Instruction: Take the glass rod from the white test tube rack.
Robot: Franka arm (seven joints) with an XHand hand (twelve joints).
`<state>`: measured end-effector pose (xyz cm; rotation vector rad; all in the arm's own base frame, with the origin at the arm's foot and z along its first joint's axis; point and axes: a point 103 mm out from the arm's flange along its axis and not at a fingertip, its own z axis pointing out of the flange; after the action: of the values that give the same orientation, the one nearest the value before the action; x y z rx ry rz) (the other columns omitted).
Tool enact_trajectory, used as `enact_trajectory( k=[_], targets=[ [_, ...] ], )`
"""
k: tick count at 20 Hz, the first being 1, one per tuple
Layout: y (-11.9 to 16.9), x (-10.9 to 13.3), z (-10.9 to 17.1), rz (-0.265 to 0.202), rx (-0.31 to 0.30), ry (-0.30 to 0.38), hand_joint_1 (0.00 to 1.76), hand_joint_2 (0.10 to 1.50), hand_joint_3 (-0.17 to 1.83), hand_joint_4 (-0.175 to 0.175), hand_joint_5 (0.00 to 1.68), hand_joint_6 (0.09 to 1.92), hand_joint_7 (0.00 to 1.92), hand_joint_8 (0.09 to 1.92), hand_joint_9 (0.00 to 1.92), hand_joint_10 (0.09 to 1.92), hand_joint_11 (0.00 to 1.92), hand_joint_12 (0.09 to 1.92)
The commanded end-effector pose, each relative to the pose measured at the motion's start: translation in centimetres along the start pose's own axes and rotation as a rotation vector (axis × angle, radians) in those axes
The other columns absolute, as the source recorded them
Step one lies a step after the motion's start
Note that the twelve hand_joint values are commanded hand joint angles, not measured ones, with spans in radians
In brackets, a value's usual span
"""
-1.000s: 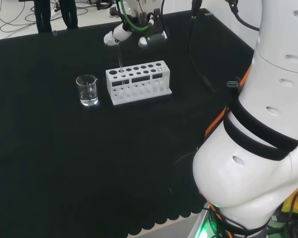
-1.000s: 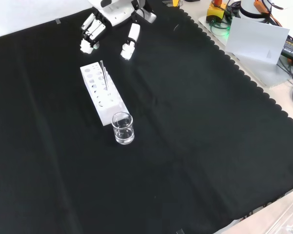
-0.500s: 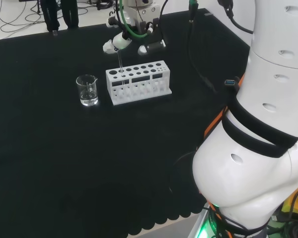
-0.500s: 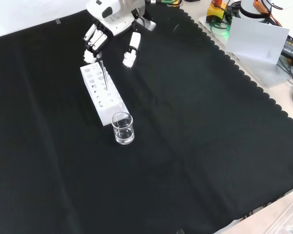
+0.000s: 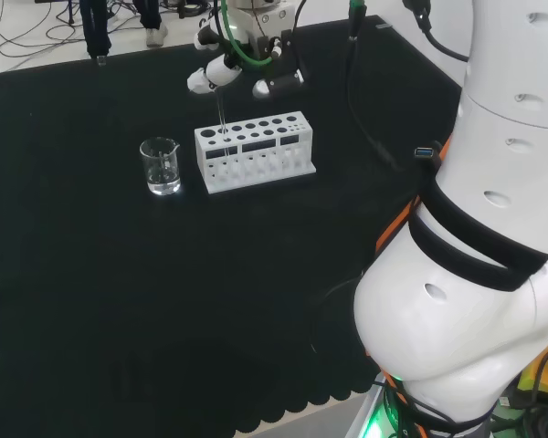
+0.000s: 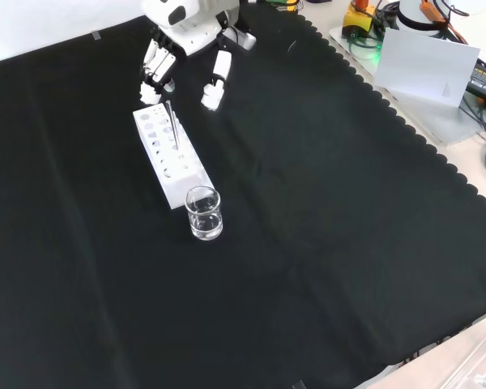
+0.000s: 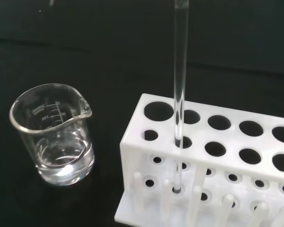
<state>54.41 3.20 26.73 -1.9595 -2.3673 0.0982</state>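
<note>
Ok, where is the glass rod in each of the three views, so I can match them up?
Head view: glass rod upright in the rack's left end, under the hand.
Front view: rod standing in the rack, below the hand.
Wrist view: rod rising from a hole.
Shared landmark: white test tube rack, beside the beaker.

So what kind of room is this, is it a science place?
Probably a robot lab set up for chemistry: a glass rod stands in a white test tube rack, beside a glass beaker.
</note>
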Motion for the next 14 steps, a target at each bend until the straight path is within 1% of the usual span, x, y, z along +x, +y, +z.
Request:
enact_trajectory(
  k=[1, 4, 5, 7, 8, 10, 12, 13, 14],
  targets=[
    [0.9, 0.0, 0.6, 0.017, -0.007, -0.017, 0.68, 0.87, 0.49, -0.175, 0.53, 0.16, 0.62, 0.87, 1.05, 0.86, 0.95, 1.21],
    [1.1, 0.0, 0.8, 0.023, -0.004, -0.017, 0.7, 0.86, 0.5, -0.175, 0.5, 0.34, 0.68, 0.87, 1.12, 0.84, 1.09, 1.18],
    [1.4, 0.5, 0.6, 0.026, -0.002, -0.034, 0.71, 0.86, 0.5, -0.175, 0.48, 0.41, 0.69, 0.88, 1.14, 0.84, 1.13, 1.16],
    [1.6, 0.6, 0.5, 0.024, 0.001, -0.03, 0.72, 0.86, 0.51, -0.175, 0.47, 0.52, 0.7, 0.89, 1.18, 0.84, 1.18, 1.15],
    [2.7, 0.4, 1.8, 0.032, 0.01, -0.029, 0.72, 0.86, 0.51, -0.175, 0.47, 0.56, 0.71, 0.89, 1.19, 0.83, 1.2, 1.14],
    [2.9, -0.5, 2.8, 0.028, 0.014, -0.03, 0.73, 0.85, 0.51, -0.175, 0.49, 0.65, 0.74, 0.9, 1.24, 0.82, 1.25, 1.12],
    [3.1, -0.8, 3.1, 0.029, 0.019, -0.036, 0.75, 0.85, 0.52, -0.175, 0.52, 0.71, 0.77, 0.91, 1.29, 0.81, 1.32, 1.09],
    [3.0, -0.2, 2.3, 0.03, 0.024, -0.047, 0.76, 0.85, 0.52, -0.175, 0.54, 0.73, 0.78, 0.92, 1.31, 0.8, 1.34, 1.08],
    [3.0, -0.2, 2.1, 0.031, 0.03, -0.048, 0.77, 0.85, 0.52, -0.175, 0.56, 0.75, 0.79, 0.92, 1.33, 0.8, 1.36, 1.07]
  ],
)
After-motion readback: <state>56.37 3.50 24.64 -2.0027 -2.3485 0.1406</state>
